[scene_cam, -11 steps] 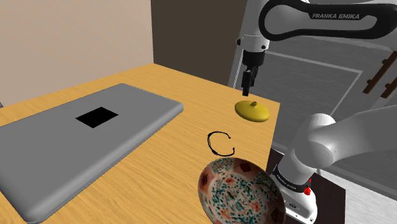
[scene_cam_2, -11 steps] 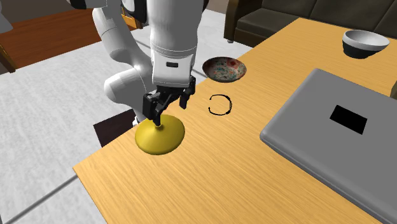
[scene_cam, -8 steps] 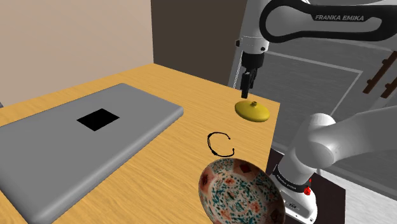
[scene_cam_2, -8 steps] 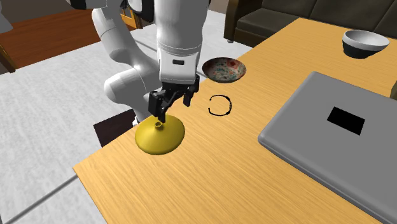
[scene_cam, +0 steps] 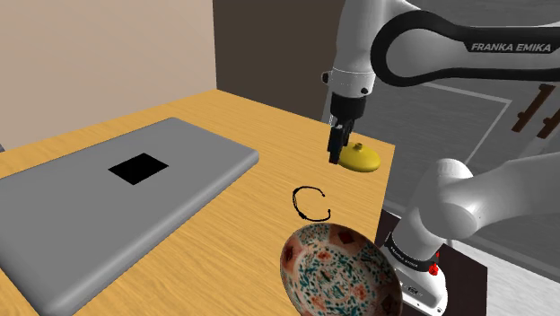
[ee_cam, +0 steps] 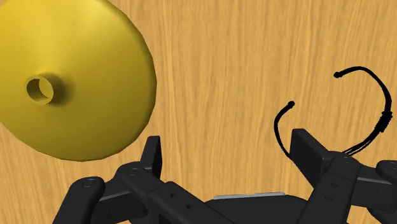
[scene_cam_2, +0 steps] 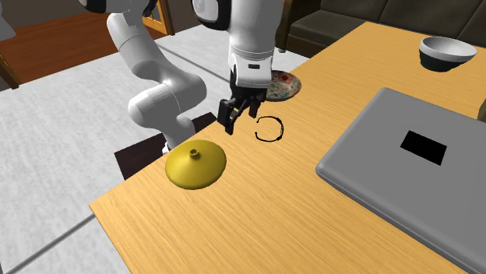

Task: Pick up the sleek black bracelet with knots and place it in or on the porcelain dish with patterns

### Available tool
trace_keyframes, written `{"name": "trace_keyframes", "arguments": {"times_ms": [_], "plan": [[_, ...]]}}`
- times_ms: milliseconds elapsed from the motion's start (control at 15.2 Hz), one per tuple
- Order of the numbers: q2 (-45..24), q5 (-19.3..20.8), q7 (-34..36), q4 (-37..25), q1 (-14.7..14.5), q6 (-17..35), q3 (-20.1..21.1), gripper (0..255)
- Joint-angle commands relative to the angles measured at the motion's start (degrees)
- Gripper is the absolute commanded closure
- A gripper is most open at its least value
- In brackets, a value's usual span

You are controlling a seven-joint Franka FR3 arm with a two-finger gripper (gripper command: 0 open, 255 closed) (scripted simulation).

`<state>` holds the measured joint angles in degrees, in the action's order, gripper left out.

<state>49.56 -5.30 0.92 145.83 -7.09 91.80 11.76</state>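
Fingers spread and empty, the gripper (scene_cam_2: 231,121) hovers over a wooden table (scene_cam_2: 257,210), between a yellow lid (scene_cam_2: 196,165) and the black bracelet (ee_cam: 383,121). The bracelet, an open loop, lies flat on the table just right of the gripper in the second exterior view. The patterned dish (scene_cam_2: 287,84) sits near it, farther back.

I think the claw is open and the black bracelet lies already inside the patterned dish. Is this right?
No. The claw is open, but the black bracelet lies on the wooden table, apart from the patterned dish; the shoulder view shows it.
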Motion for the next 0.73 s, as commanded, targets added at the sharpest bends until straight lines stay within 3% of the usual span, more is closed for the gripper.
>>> {"name": "trace_keyframes", "arguments": {"times_ms": [0, 660], "plan": [[-0.36, -2.52, 2.62, 0.56, -1.34, 1.56, 2.66, 0], [-4.71, -13.14, 15.03, -0.11, -6.92, 9.53, 16.36, 0]]}}
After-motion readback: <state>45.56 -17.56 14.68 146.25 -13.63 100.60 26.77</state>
